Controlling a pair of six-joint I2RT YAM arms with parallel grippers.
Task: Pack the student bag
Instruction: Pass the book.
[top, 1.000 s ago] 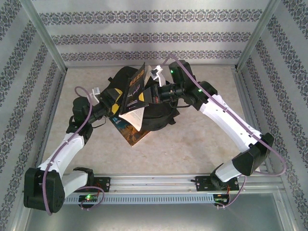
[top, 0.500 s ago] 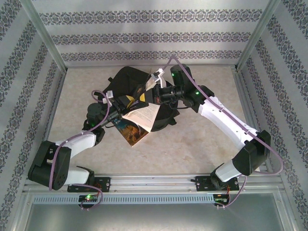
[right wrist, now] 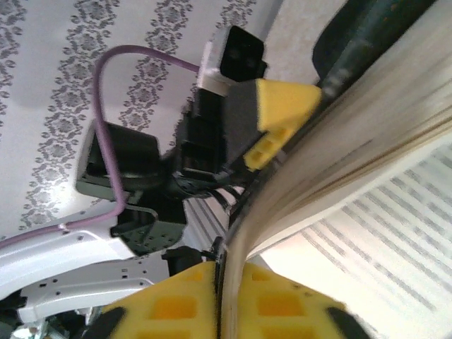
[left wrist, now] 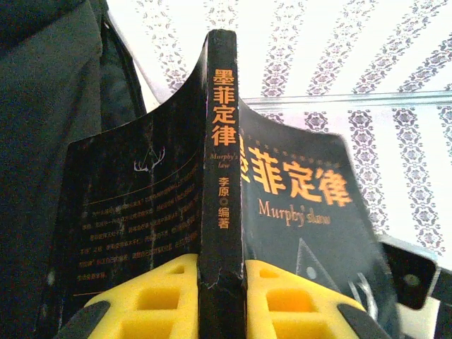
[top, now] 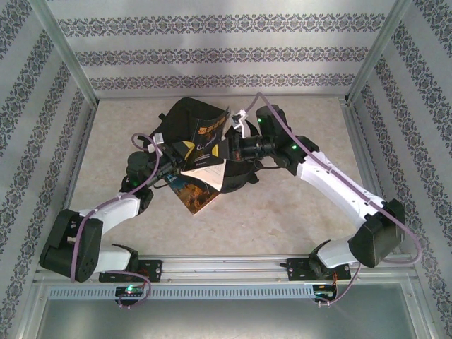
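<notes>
The left arm has swung down and in from the left since a moment ago, and its left gripper [top: 178, 152] has closed on the spine of the black book [top: 208, 134], whose white pages have fanned open on the near side. Seen from the left wrist, the yellow fingers [left wrist: 152, 296] press the spine from both sides. The right gripper [top: 229, 139] meets the book from the right, its fingers [right wrist: 169, 307] pinched on a thin edge of the cover. The student bag [top: 185, 113] lies at the far centre of the table [top: 282, 205], directly beneath and behind both sets of fingers, its rounded top pointing far-left. A colourful book [top: 191, 194] lies flat just near of the bag.
</notes>
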